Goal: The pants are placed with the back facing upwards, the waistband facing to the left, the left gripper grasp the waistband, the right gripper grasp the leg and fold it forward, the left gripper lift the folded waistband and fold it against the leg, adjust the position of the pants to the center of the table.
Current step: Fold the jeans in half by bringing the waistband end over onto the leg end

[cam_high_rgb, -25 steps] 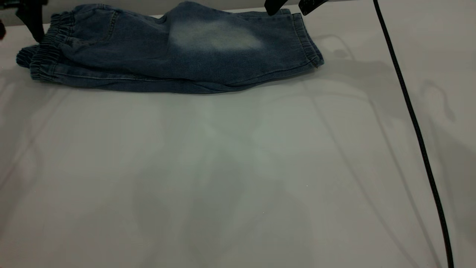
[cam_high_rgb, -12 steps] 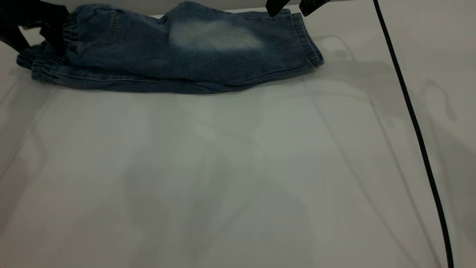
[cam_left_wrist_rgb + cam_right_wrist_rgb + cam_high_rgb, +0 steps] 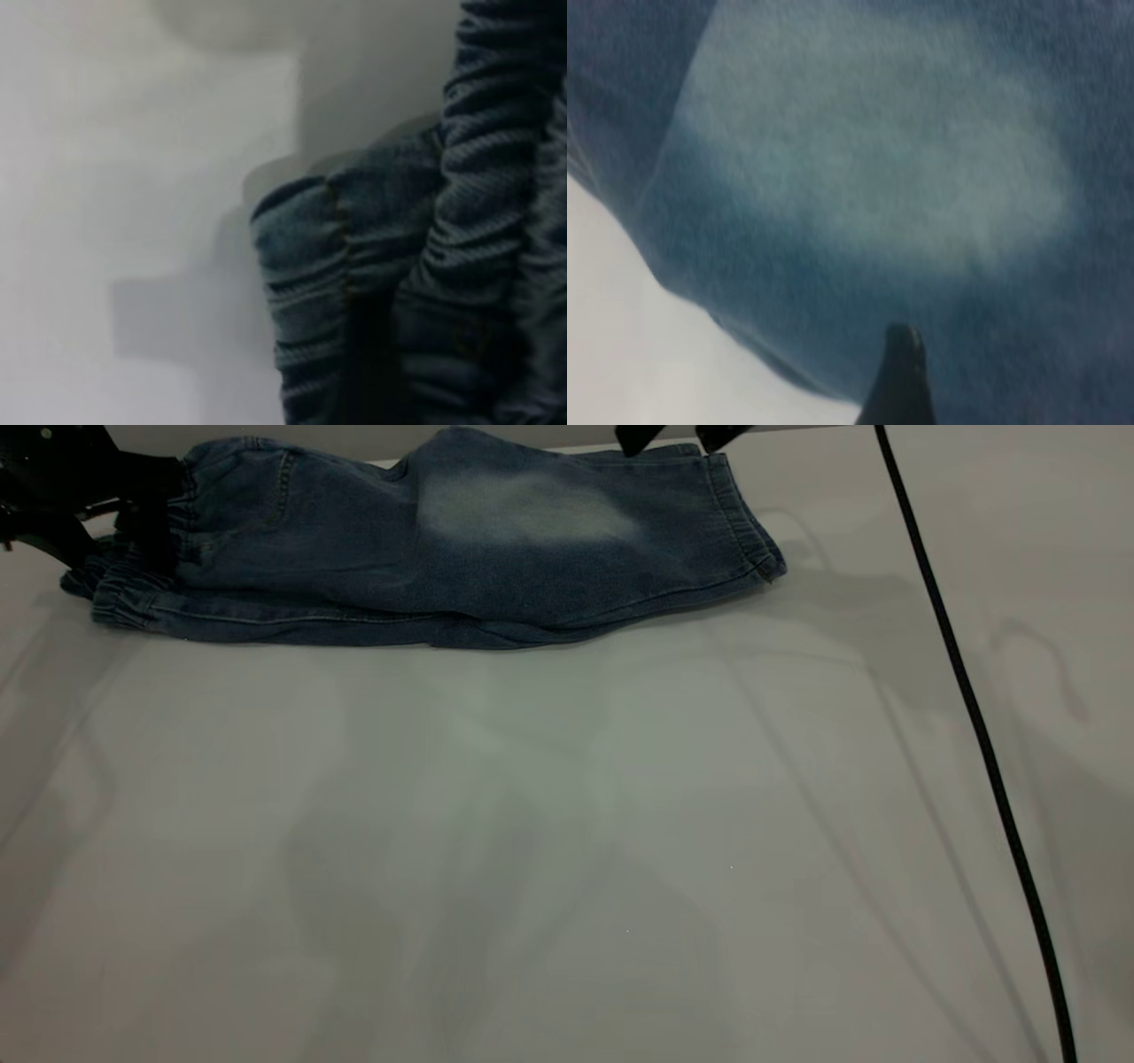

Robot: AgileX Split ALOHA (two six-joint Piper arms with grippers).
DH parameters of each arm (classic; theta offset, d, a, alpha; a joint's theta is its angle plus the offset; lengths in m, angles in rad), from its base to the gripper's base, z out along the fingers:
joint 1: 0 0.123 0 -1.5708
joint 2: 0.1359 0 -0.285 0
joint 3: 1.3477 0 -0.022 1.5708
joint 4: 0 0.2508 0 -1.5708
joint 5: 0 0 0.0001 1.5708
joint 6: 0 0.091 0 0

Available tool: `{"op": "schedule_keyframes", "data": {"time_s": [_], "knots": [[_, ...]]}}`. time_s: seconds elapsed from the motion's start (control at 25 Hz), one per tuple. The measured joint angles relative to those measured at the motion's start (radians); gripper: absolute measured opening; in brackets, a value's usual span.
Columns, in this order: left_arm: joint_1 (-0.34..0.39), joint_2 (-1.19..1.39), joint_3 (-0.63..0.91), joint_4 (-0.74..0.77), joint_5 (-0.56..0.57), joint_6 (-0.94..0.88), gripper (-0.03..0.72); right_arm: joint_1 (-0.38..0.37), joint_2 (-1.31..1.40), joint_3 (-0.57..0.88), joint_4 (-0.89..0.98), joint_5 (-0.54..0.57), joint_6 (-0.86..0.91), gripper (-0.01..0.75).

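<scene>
Folded denim pants (image 3: 425,558), table's (image 3: 567,824) far edge

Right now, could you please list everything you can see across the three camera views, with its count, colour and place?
Folded blue denim pants: one, blue with a pale faded oval on the upper leg, lying at the far edge of the table, left of centre in the exterior view.
Gathered elastic waistband: one, blue denim, at the pants' left end.
Stitched leg hem: one, blue, at the pants' right end.
Broad white-grey table: one, under everything.
Black cable: one, running across the table's right side.
Left end effector: one, black, at the waistband.
Right end effector: one, black, above the far edge of the leg, near the hem.
</scene>
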Motion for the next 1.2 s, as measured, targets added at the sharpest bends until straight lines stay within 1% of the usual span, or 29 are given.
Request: {"op": "schedule_keyframes", "data": {"time_s": [0.24, 0.28, 0.32, 0.44, 0.64, 0.68, 0.88, 1.04, 1.2], "knots": [[-0.002, -0.031, -0.053, -0.003, 0.076, 0.000, 0.130, 0.064, 0.001, 0.000, -0.001, -0.131, 0.001, 0.531], [-0.002, -0.037, -0.067, -0.004, 0.091, 0.005, 0.087, 0.068, 0.002, 0.000, -0.001, -0.156, 0.002, 0.531], [-0.002, -0.041, -0.080, -0.004, 0.107, 0.009, 0.074, 0.073, 0.003, 0.000, -0.002, -0.178, 0.002, 0.531], [-0.002, -0.052, -0.137, -0.004, 0.170, 0.014, 0.074, 0.077, 0.015, 0.000, 0.001, -0.216, 0.005, 0.531], [-0.002, -0.059, -0.244, 0.001, 0.302, 0.057, 0.074, 0.093, 0.059, 0.000, 0.002, -0.200, 0.012, 0.531], [-0.002, -0.060, -0.268, 0.000, 0.312, 0.064, 0.074, 0.101, 0.069, 0.000, 0.001, -0.203, 0.012, 0.531], [-0.002, -0.082, -0.357, -0.064, 0.310, 0.069, 0.075, 0.135, 0.100, 0.000, -0.061, -0.191, 0.019, 0.531], [-0.003, -0.102, -0.362, -0.136, 0.309, 0.104, 0.075, 0.141, 0.101, 0.000, -0.166, -0.179, 0.082, 0.531], [-0.004, -0.103, -0.361, -0.195, 0.307, 0.123, 0.075, 0.141, 0.101, 0.000, -0.301, -0.127, 0.170, 0.531]]}}
